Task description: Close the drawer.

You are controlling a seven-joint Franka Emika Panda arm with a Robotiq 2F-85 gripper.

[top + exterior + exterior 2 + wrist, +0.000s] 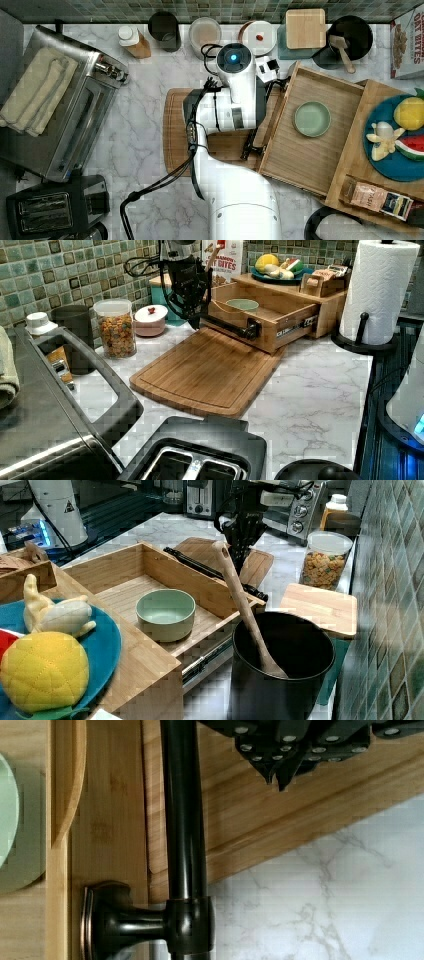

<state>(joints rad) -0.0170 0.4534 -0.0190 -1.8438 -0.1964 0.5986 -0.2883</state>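
The bench [145, 100] is white marble with grey veins, backed by a wall of small green tiles [30, 275]. The drawer [310, 135] stands pulled well out of its wooden cabinet [365, 150], hanging over the bench with a pale green bowl [312, 119] inside. A dark bar handle [182, 815] runs along the drawer's front. A cutting board [205, 372] lies flat on the bench just in front of the drawer, its far end reaching under the drawer front.

The gripper [277, 772] hangs over the cutting board just beside the handle, apart from it; in the wrist view its fingertips seem pressed together with nothing between them, though only their ends show.

Along the tiled wall stand a jar of cereal [116, 327], a dark pot with a wooden spoon [280, 670] and a cereal box [407, 42]. A toaster oven [55, 105] and a toaster [55, 210] sit at the top view's left, a paper towel roll [380, 290] at the left view's right. A blue plate of toy fruit [395, 135] rests on the cabinet top.
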